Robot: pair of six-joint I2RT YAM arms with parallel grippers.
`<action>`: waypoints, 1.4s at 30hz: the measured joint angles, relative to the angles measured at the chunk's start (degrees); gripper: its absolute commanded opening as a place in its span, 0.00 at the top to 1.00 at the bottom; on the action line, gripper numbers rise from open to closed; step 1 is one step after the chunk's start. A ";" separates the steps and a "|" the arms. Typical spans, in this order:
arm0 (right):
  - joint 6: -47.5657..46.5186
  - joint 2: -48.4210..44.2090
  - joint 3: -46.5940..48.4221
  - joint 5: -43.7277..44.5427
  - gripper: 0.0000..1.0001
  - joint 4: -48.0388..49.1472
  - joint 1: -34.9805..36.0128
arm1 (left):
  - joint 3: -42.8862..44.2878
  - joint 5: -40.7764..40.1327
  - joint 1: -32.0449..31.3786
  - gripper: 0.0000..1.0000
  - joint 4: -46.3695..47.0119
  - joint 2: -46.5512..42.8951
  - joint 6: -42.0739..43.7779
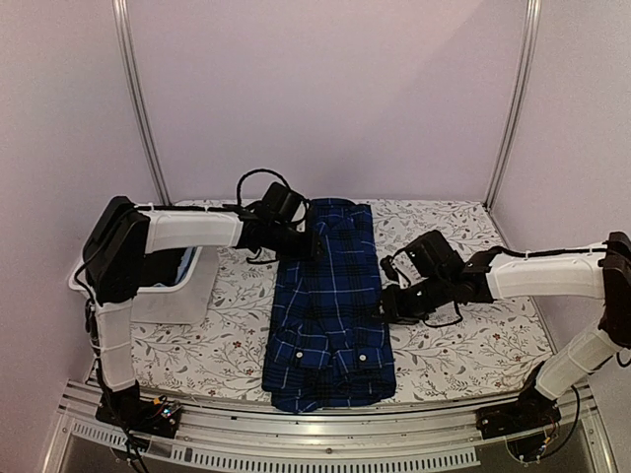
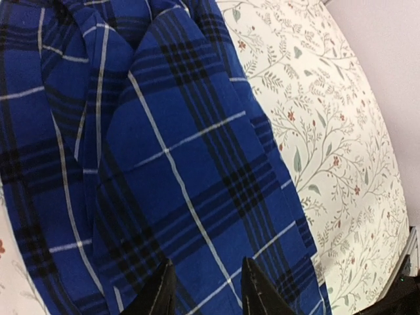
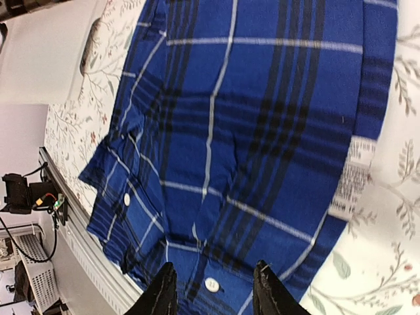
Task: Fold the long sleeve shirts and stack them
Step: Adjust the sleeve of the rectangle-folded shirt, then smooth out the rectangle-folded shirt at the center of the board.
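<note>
The shirt (image 1: 327, 305) lies on the table (image 1: 473, 345) between the left tool (image 1: 301, 241) and the right tool (image 1: 386, 305), bin (image 1: 197, 296) leftmost.

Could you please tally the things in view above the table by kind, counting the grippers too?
Blue plaid shirt: 1
White bin: 1
Grippers: 2, the left gripper and the right gripper
Total: 4
</note>
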 measured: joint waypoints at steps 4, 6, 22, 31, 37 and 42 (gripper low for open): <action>-1.46 6.80 5.14 -0.81 0.64 4.61 -2.60 | 5.68 -0.61 1.25 0.68 0.74 4.85 0.90; -2.01 11.61 8.57 -1.81 0.65 6.82 -3.50 | 8.13 -0.59 1.99 0.69 0.87 7.43 1.33; -0.59 41.40 37.75 -12.13 0.71 16.02 -13.46 | 22.67 2.49 7.61 0.70 -4.74 22.73 1.75; 7.06 57.86 60.63 -15.10 0.85 18.29 -16.79 | 23.10 3.17 7.65 0.70 -5.70 23.04 1.97; 14.58 67.69 69.26 -15.32 0.86 18.58 -19.43 | 23.04 3.23 7.65 0.69 -6.45 22.82 3.91; 20.35 69.48 72.46 -15.63 0.86 19.63 -21.07 | 19.87 2.78 7.65 0.69 -7.13 19.43 5.16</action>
